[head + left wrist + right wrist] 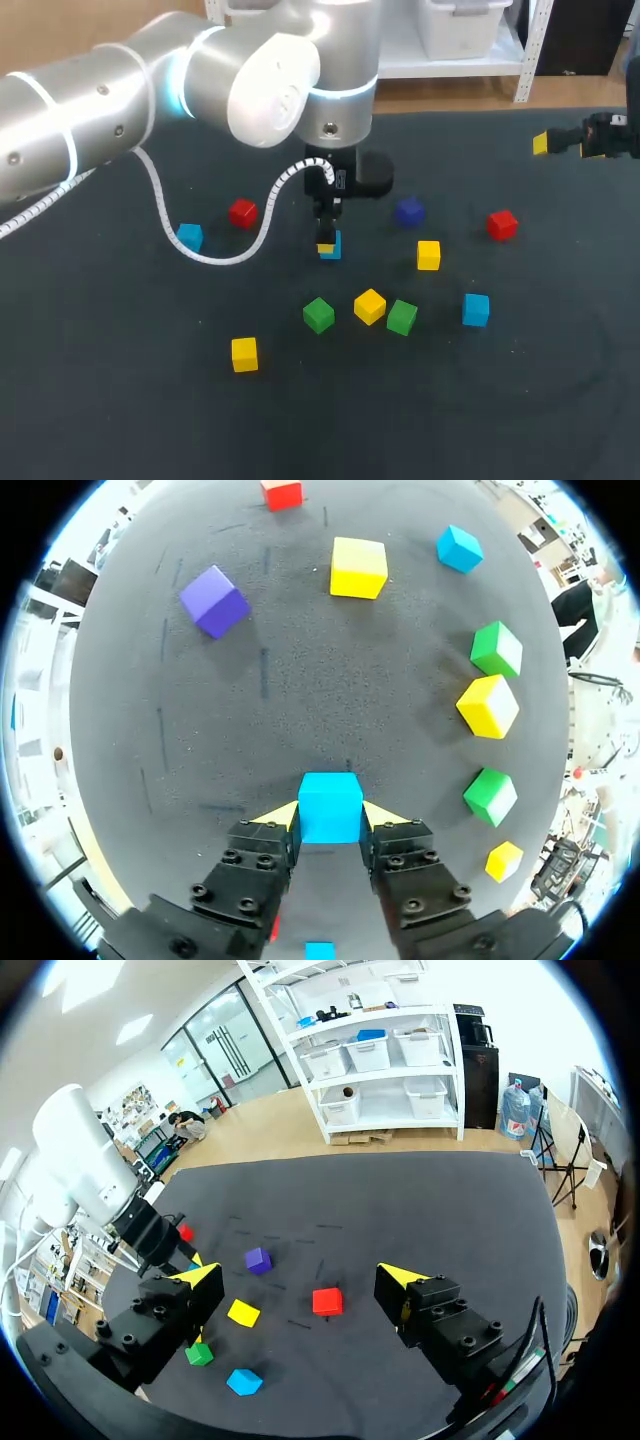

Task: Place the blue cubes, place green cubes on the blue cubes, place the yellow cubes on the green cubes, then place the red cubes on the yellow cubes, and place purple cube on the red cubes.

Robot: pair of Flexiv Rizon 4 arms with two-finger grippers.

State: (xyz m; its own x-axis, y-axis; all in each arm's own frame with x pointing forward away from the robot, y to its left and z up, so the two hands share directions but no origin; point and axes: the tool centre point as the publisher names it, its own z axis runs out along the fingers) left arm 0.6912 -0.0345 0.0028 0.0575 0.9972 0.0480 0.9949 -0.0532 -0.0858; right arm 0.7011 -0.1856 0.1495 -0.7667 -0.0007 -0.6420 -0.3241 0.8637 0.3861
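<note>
Left end effector (pixel 330 818) clamped on a blue cube (pixel 330 802) mid-surface; right end effector (pixel 300 1277) hangs with its fingers spread apart.
I see the left's two yellow wedge tips pressed against opposite faces of the smooth, sharp-edged blue cube, which is held a little above the dark, matte, felt-like surface (pixel 120 400). Ahead of it lie a purple cube (pixel 214 600) turned corner-on and a yellow cube (pixel 358 567), both well apart from it. My right arm's black fingers hover near the surface's far right edge, nothing between them.
</note>
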